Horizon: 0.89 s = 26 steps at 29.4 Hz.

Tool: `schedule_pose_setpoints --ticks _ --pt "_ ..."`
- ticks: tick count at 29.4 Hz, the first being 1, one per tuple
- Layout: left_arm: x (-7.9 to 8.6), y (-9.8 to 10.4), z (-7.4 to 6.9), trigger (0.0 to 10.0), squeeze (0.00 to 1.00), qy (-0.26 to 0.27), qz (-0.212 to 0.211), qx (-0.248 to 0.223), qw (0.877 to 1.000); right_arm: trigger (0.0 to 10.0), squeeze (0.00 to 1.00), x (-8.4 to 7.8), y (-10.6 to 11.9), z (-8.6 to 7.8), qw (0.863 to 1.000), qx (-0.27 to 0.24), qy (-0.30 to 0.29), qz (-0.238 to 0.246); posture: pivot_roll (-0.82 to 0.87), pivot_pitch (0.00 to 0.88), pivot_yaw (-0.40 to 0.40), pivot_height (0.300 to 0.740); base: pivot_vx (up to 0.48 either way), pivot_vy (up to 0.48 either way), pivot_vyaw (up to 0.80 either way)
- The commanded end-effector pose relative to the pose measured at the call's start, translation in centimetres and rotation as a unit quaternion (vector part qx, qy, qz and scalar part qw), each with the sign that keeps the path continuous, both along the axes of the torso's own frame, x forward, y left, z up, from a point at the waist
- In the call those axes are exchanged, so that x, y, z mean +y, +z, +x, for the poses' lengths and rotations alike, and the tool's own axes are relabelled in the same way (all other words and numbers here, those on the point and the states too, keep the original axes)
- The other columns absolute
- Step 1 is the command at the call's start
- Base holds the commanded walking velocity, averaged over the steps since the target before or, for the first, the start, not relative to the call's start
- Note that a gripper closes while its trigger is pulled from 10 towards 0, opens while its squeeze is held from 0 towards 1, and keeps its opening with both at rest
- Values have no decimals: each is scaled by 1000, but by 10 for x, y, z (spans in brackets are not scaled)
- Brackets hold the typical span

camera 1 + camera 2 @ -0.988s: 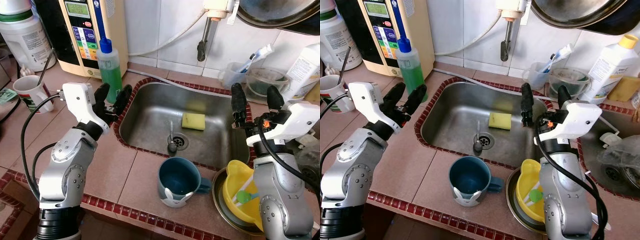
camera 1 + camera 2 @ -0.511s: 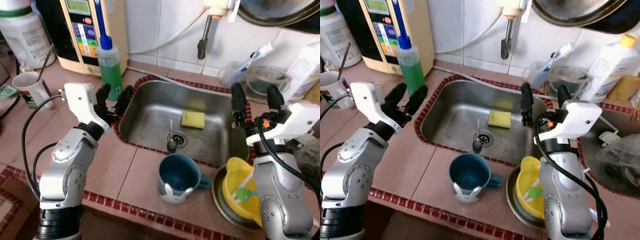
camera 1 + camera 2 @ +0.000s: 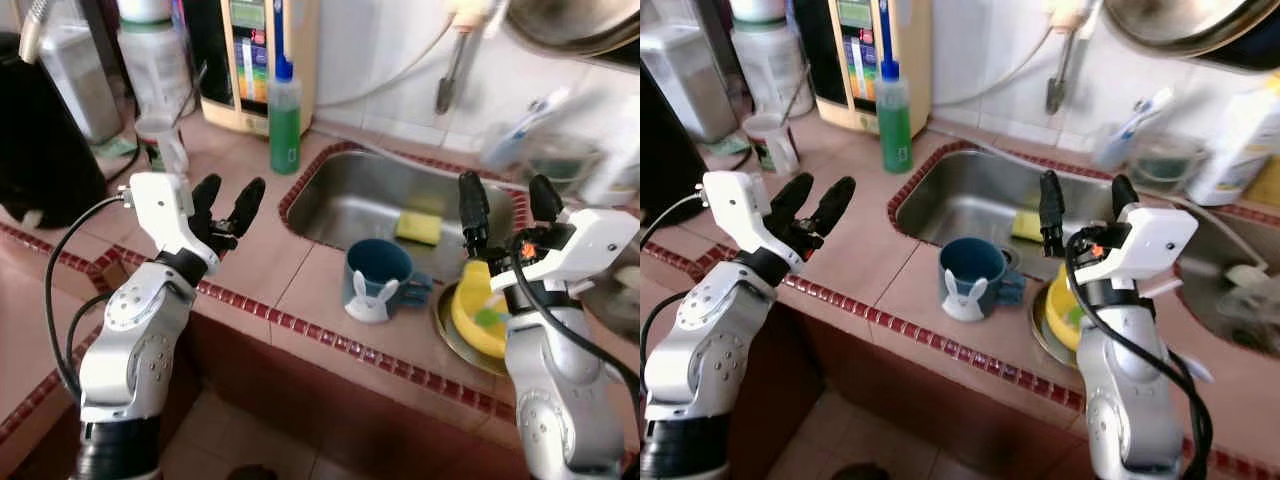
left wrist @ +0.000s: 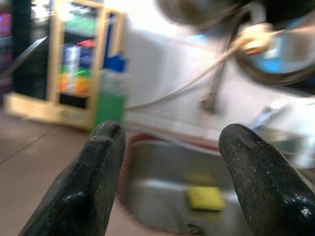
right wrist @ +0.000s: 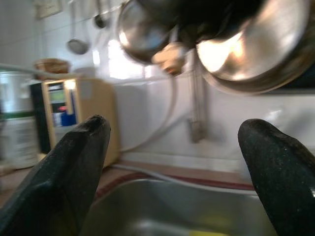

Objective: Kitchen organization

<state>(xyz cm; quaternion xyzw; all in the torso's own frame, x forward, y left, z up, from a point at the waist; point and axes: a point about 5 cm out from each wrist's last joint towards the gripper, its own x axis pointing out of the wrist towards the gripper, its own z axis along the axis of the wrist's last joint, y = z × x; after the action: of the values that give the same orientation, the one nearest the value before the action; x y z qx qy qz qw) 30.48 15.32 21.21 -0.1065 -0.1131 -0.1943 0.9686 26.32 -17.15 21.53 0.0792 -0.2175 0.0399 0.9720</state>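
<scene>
both your grippers, left gripper [image 3: 228,203] and right gripper [image 3: 503,199], hang spread and empty; your head views alone show the blue mug [image 3: 375,279] beside the sink [image 3: 350,200].

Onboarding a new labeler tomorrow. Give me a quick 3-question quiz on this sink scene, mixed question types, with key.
1. True or false: the blue mug stands inside the sink.
2. Multiple choice: what lies in the sink? A) a yellow sponge B) a fork C) a red plate
3. Fill in: the green bottle has a ____ cap.

Key:
1. False. It stands on the tiled counter at the sink's front edge, beside the yellow bowl.
2. A.
3. Blue.

Side note: the left claw and the right claw are both open and hold nothing.
</scene>
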Motion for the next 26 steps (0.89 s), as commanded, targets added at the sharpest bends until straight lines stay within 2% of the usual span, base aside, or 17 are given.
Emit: schedule_pose_setpoints --ticks 1,9,14,16,19,22,26 --pt "-6 -1 -1 10000 0 -9 13 -2 1000 10000 0 -1 1 -1 1000 -1 -1 -4 11 53 -36 740 0 0 0" --pt "-6 3 -2 10000 0 -20 62 -28 997 10000 0 -5 0 1 999 4 22 -29 15 54 -37 740 0 0 0" --pt "-10 1 -4 10000 0 -43 97 -34 994 10000 0 -8 -6 0 996 25 61 -68 15 55 -35 740 0 0 0" --pt "-13 -1 -5 10000 0 -58 114 -38 991 10000 0 -9 -12 0 992 47 86 -84 13 54 -34 740 0 0 0" --pt "-14 -1 -7 10000 0 -64 121 -43 990 10000 0 -10 -15 -1 989 53 94 -96 12 54 -34 740 0 0 0" --pt "-24 -7 -12 10000 0 -106 151 -49 982 10000 0 -13 -23 -4 979 84 148 -110 3 53 -33 740 0 0 0" --pt "-31 -9 -13 10000 0 -122 146 -47 981 10000 0 -17 -30 -4 971 107 170 -129 -2 54 -32 740 0 0 0"
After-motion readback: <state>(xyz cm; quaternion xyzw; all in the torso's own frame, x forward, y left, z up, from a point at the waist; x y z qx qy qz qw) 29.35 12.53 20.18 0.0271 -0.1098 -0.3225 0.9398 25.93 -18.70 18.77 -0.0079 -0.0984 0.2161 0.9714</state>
